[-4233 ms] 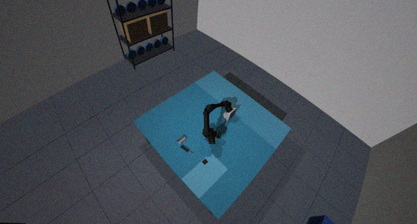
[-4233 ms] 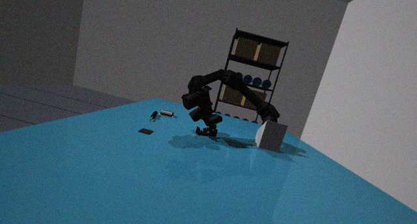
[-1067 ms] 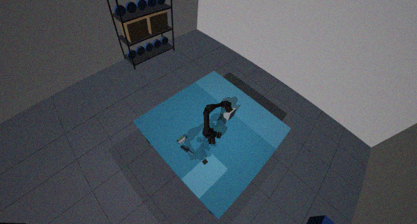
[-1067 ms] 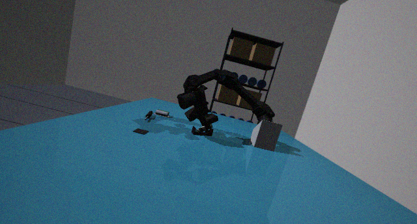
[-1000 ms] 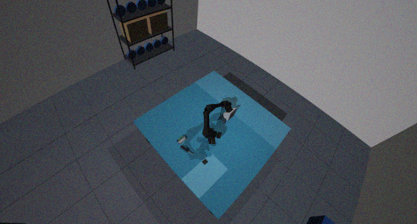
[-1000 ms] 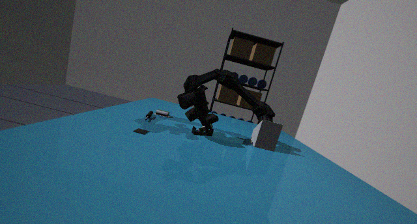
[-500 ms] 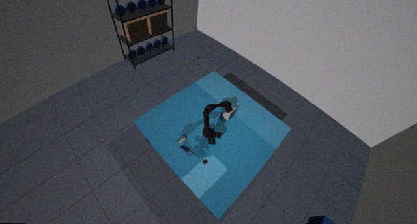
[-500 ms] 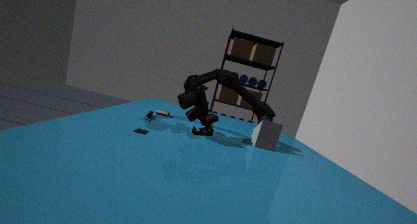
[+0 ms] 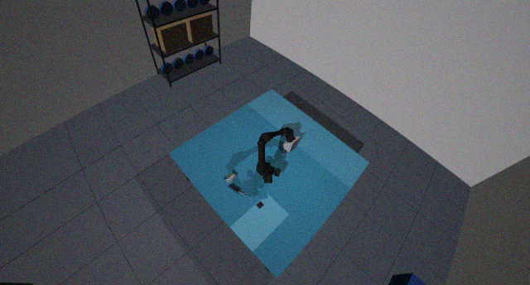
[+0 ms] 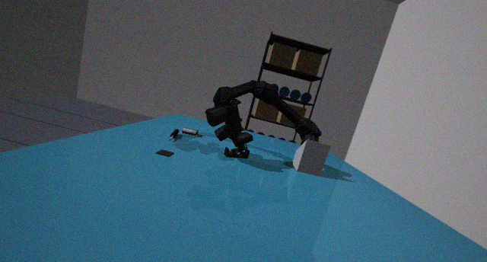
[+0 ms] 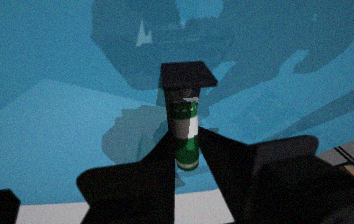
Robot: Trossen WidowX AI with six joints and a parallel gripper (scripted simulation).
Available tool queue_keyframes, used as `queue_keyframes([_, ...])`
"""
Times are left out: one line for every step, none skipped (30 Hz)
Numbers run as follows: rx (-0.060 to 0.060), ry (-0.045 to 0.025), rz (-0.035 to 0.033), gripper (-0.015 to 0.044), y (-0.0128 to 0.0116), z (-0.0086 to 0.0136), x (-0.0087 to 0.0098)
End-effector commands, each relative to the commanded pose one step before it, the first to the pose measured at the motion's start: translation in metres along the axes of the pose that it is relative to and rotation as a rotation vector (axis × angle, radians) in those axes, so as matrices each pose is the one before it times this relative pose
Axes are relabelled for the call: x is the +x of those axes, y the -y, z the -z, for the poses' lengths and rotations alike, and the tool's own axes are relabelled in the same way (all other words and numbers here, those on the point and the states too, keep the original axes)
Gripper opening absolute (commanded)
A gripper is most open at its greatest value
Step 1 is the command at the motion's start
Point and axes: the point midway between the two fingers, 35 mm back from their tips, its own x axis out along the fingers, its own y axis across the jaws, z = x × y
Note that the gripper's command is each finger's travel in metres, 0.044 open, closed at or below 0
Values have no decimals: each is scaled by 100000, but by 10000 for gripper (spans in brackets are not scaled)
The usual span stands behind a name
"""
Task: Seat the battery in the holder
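The green and white battery point(image 11: 187, 150) lies lengthwise between my fingers in the wrist view. Its far end is close against the dark spring point(image 11: 182, 93) of the black holder point(image 11: 187, 74) point(image 10: 242, 155). The holder's end wall stands beyond the spring, and a dark side shows left of the battery. My gripper point(image 11: 183, 131) is shut on the battery, low over the holder. The battery's near end points toward the wrist camera; whether it is under the lip cannot be told. The arm hides the holder in the top view.
A flat dark square point(image 9: 259, 205) point(image 10: 164, 153) lies on the blue mat. A pale cylinder point(image 9: 230, 176) point(image 10: 189, 132) and a dark slim item point(image 9: 236, 188) point(image 10: 174, 134) lie beyond the gripper. A white block point(image 9: 291, 144) point(image 10: 313, 158) stands by the arm's base.
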Motion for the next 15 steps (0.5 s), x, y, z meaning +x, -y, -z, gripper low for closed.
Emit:
queue_keyframes([3957, 428, -1535, 84, 135, -310, -142])
queue_keyframes([633, 101, -284, 84, 12, -59, -29])
queue_keyframes([633, 100, -285, 84, 12, -59, -29])
queue_keyframes([484, 120, -226, 84, 9, -61, -31])
queue_keyframes([484, 120, -226, 84, 9, -61, -31])
queue_keyframes([483, 119, -226, 84, 9, -61, -31])
queue_keyframes([399, 151, -197, 84, 7, -69, -37])
queue_keyframes([399, 151, -197, 84, 7, -69, -37])
queue_keyframes([399, 150, -198, 84, 7, -69, -37])
queue_keyframes([256, 168, -141, 84, 5, -69, -39])
queue_keyframes([256, 168, -141, 84, 4, -69, -39])
queue_keyframes([256, 168, -141, 84, 4, -69, -39])
queue_keyframes([142, 186, -97, 84, 1, -71, -41])
queue_keyframes([142, 186, -97, 84, 1, -71, -41])
queue_keyframes([142, 186, -97, 84, 1, -71, -41])
